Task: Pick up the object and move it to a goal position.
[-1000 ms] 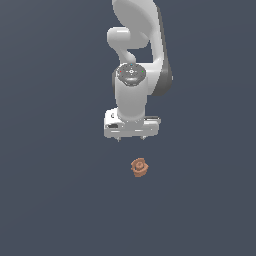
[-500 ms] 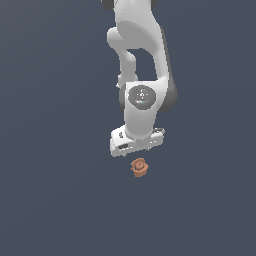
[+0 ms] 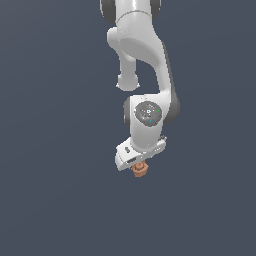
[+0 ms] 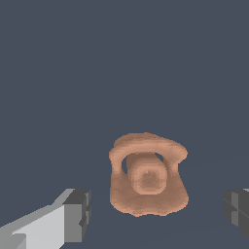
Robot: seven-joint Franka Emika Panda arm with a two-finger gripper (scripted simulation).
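The hand [image 3: 139, 164] hovers right over the orange-brown object [image 4: 148, 181], fingers [image 4: 78, 215] spread wide at nine and three o'clock, gripping nothing. Approach step, probably; next, lower and close.

We see a glossy white arm [image 3: 142, 47] built of rounded, tube-like links; dark grey bands mark the seams where one link meets the next, most plainly along the curved edge of the elbow and at the top shoulder joint; a round grey cap [image 3: 148, 112] with a few tiny coloured dots sits on the face of the wrist joint; below it we find a white, boxy hand [image 3: 136, 154] with small dark details on its edge; in the wrist view the jaws end in dark grey, blocky fingertips [image 4: 78, 215], one carried on a pale grey-white finger body.
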